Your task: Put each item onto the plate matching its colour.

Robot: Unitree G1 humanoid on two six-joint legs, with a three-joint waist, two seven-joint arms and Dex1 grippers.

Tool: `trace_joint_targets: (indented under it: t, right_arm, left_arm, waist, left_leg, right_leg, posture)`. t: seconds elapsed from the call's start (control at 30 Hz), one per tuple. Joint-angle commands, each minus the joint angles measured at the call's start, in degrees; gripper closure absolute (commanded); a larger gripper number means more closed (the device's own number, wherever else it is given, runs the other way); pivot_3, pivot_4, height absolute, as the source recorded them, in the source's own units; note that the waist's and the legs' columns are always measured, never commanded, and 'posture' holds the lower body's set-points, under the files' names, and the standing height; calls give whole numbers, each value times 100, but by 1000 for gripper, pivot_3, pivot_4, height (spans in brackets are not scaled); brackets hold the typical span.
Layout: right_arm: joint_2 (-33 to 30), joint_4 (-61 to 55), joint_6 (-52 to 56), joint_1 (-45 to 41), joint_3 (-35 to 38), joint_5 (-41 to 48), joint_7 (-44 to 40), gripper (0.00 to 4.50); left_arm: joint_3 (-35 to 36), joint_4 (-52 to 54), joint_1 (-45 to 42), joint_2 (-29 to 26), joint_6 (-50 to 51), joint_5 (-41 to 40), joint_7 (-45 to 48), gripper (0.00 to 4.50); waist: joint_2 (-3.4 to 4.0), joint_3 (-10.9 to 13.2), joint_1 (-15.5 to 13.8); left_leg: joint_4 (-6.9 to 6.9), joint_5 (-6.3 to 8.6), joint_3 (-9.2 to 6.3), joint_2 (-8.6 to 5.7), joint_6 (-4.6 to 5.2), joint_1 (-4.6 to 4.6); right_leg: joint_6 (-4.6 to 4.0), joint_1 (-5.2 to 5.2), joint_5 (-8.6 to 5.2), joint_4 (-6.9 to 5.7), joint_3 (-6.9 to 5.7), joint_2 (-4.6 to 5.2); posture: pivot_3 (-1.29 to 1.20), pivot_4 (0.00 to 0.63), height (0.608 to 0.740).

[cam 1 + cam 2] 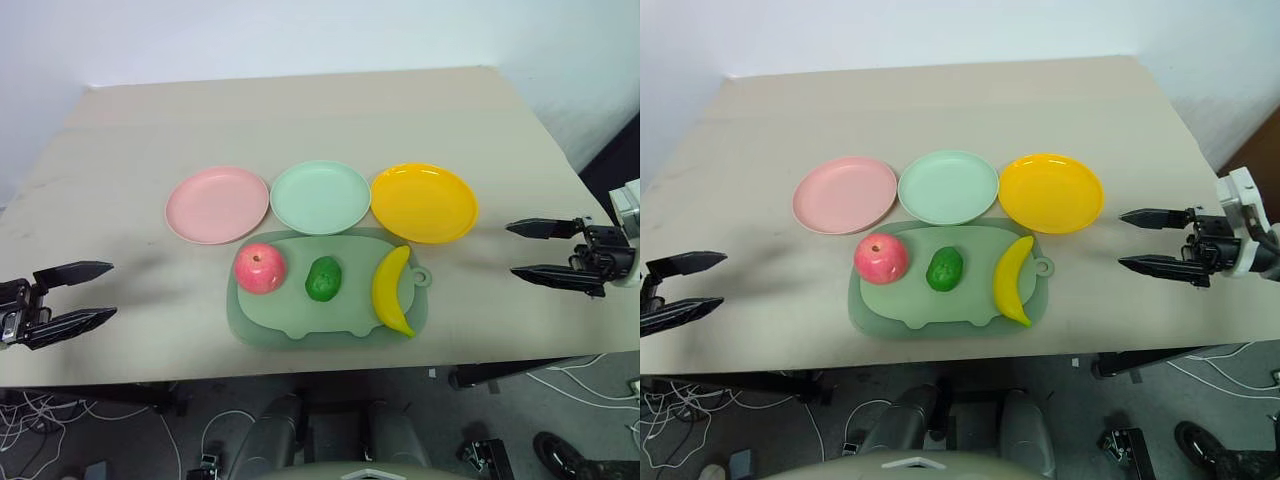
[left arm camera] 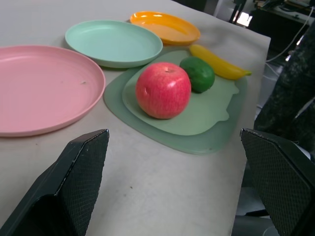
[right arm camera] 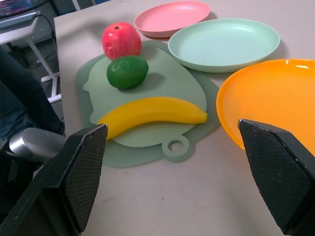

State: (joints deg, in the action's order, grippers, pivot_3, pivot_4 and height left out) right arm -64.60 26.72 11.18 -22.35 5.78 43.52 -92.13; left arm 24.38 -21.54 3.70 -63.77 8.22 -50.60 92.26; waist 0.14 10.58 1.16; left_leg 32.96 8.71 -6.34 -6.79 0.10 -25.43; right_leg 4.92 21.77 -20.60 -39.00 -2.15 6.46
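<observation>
On a pale green mat [image 1: 300, 320] lie a pinkish-red apple [image 1: 260, 268], a dark green oval fruit [image 1: 323, 278] and a yellow banana [image 1: 392, 290], side by side. Behind the mat stand three round plates in a row: pink [image 1: 217, 204], mint green [image 1: 320, 197] and yellow-orange [image 1: 424, 202], all with nothing on them. My left gripper [image 1: 85, 292] hovers open at the table's left edge, pointing toward the mat. Open too, my right gripper [image 1: 522, 249] hangs at the right edge, facing the banana and the yellow-orange plate. Neither holds anything.
The beige table [image 1: 300, 120] stretches bare behind the plates up to a white wall. Cables [image 1: 40, 420] lie on the floor below the front edge, along with a metal stand base [image 1: 480, 375] at the right.
</observation>
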Motion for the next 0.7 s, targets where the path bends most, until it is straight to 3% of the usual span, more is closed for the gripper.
trace_joint_targets:
  t: [0.03, 0.7]
  right_arm:
    - [-178, -13, -115, 2, 49, 148, -37, 0]
    - [-69, -212, -88, 167, 108, 160, -37, 0]
  left_arm:
    - [88, 10, 21, 31, -37, -49, 24, 16]
    - [155, 310, -18, 371, 206, 116, 24, 16]
  waist:
    - [0, 0, 3]
    - [0, 0, 0]
  left_leg:
    - [0, 0, 0, 0, 0, 0]
    - [8, 0, 2, 0, 4, 0]
  right_leg:
    - [0, 0, 0, 0, 0, 0]
    - [1, -1, 1, -4, 1, 0]
  posture:
    - [0, 150, 737]
    - [0, 150, 737]
